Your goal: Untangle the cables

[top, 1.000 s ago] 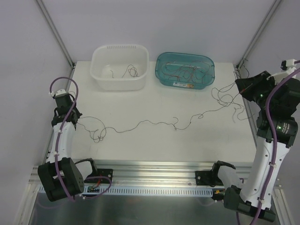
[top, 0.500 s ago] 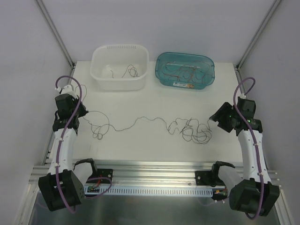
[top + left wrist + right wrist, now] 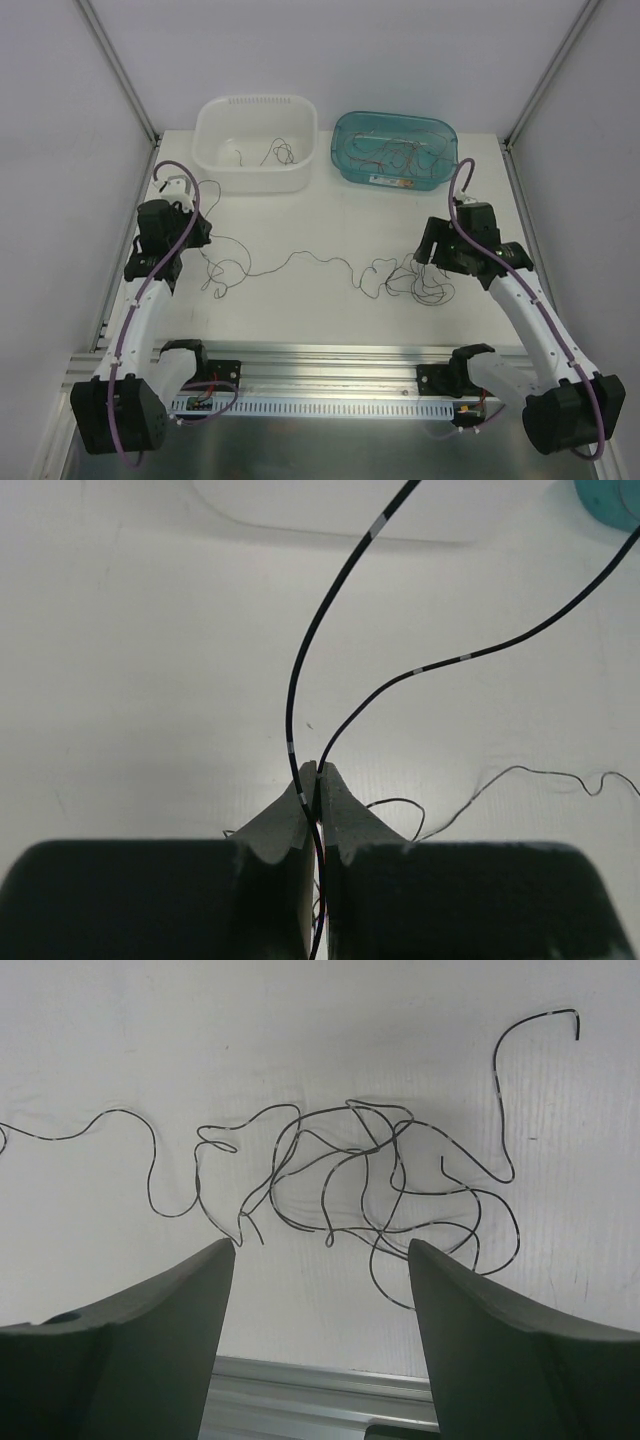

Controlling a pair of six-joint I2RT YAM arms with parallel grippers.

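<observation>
Black cable (image 3: 374, 526) with short white bands. White tabletop (image 3: 330, 225). White tub (image 3: 255, 178) with a slotted rim. Translucent teal tub (image 3: 345, 165) holding red-brown cables (image 3: 395, 150). Purple arm hoses (image 3: 462, 195). Right end effector (image 3: 322, 1250) has dull grey-green fingers (image 3: 480, 1320).

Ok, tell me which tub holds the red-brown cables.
The teal tub, on the right: red-brown cables coil inside it. The white tub beside it holds only a few dark strands.

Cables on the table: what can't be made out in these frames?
Top view: tangle strands too thin to count or order the crossings.
Left wrist: cable end hidden between the shut left gripper fingers; far part cut by the top edge.
Teal bin: cables inside too small to separate.
</observation>
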